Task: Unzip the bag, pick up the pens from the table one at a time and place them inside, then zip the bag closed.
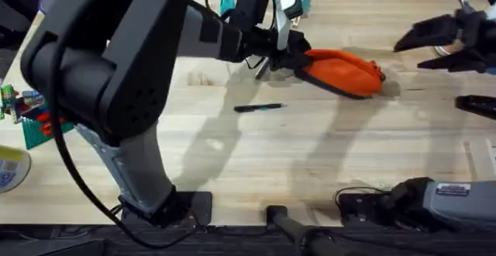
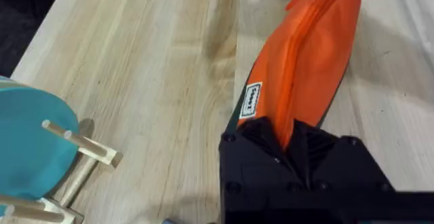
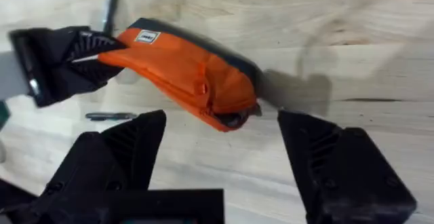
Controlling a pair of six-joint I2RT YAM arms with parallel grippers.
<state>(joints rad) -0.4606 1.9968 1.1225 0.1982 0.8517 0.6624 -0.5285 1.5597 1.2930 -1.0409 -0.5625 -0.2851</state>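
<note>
Left jaws [image 2: 293, 139] pinch the bag [image 2: 305, 61] at one end; right jaws [image 3: 220, 149] gape wide (holding nothing).

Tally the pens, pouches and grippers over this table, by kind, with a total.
Pens: 2, black pen and silver-grey pen
Pouches: 1, orange pencil pouch
Grippers: 2, left gripper clamped on the pouch's end, right gripper open
Total: 5

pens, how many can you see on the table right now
2. A black pen lies on the table in front of the bag; a grey pen lies by the bag's clamped end.
</note>
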